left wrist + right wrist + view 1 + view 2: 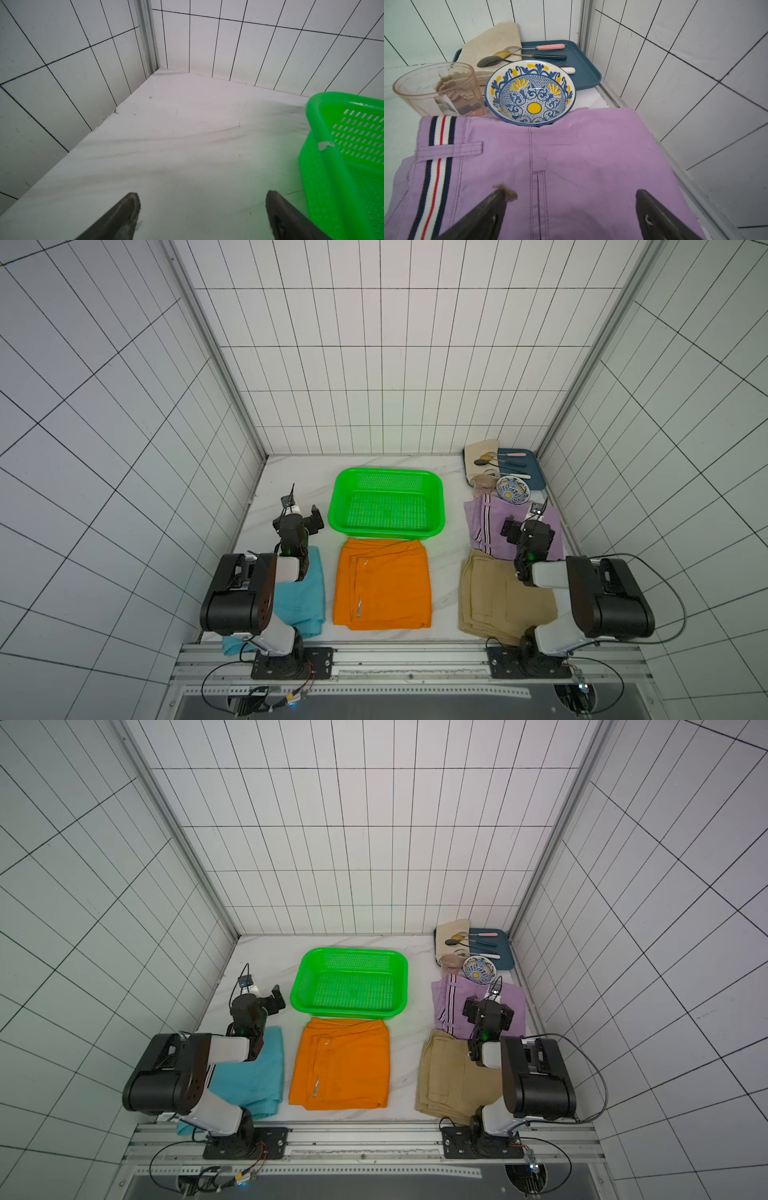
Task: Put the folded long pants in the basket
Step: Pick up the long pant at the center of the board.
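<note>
Folded long pants (340, 1065) in four bundles, all flat on the white table (187, 135), outside the green basket (386, 534). Orange bundle (382, 585) in the centre, its far edge touching the basket's near rim. Teal bundle (301, 593) on the left, partly hidden under the left arm (237, 597). Tan bundle (494, 597) on the right; lilac bundle (591, 149) just beyond it, edges meeting (striped waistband on the basket side). Patterned bowl (530, 93) touches the lilac bundle's far edge, glass cup (436, 89) beside it, dark blue tray (583, 68) with cutlery (550, 56) behind. Left gripper (200, 199) spread wide over bare table, basket wall just beside one finger, nothing between the jaws. Right gripper (571, 195) spread wide above the lilac bundle, gripping nothing; contact with the cloth cannot be told
</note>
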Controlling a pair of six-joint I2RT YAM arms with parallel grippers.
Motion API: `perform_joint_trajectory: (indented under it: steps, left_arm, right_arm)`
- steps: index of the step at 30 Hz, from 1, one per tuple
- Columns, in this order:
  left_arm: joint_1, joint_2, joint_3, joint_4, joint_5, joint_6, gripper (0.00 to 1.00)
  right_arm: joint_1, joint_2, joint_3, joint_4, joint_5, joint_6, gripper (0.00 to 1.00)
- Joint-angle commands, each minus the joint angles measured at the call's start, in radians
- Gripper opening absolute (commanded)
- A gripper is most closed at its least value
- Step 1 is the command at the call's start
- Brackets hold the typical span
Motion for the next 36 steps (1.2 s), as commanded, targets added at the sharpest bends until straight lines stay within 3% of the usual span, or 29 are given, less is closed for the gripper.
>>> perform_joint_trajectory:
  steps: [1, 24, 26, 28, 29, 32, 36]
  left_arm:
    - [-0.003, -0.015, 0.006, 0.009, -0.007, 0.010, 0.97]
    - [0.001, -0.015, 0.004, 0.007, 0.009, 0.010, 0.98]
    - [-0.002, -0.018, -0.001, 0.025, 0.006, 0.021, 0.98]
    - [-0.035, -0.046, 0.004, 0.045, -0.111, 0.041, 0.97]
    - [-0.070, -0.095, 0.036, -0.063, -0.220, 0.039, 0.98]
    - [-0.105, -0.228, 0.160, -0.433, -0.318, -0.054, 0.97]
    - [-0.111, -0.351, 0.167, -0.571, -0.356, -0.174, 0.98]
  right_arm:
    - [0.005, 0.004, 0.028, 0.005, 0.010, 0.000, 0.99]
    - [-0.010, 0.001, 0.029, -0.001, -0.007, 0.008, 0.99]
    - [0.012, -0.005, 0.026, 0.009, 0.053, 0.004, 0.99]
    - [0.039, -0.022, 0.012, 0.017, 0.082, -0.017, 0.99]
    - [0.048, -0.021, -0.015, 0.075, 0.083, -0.031, 0.99]
    - [0.062, -0.026, -0.031, 0.100, 0.093, -0.042, 0.99]
    - [0.057, -0.026, -0.015, 0.073, 0.089, -0.033, 0.99]
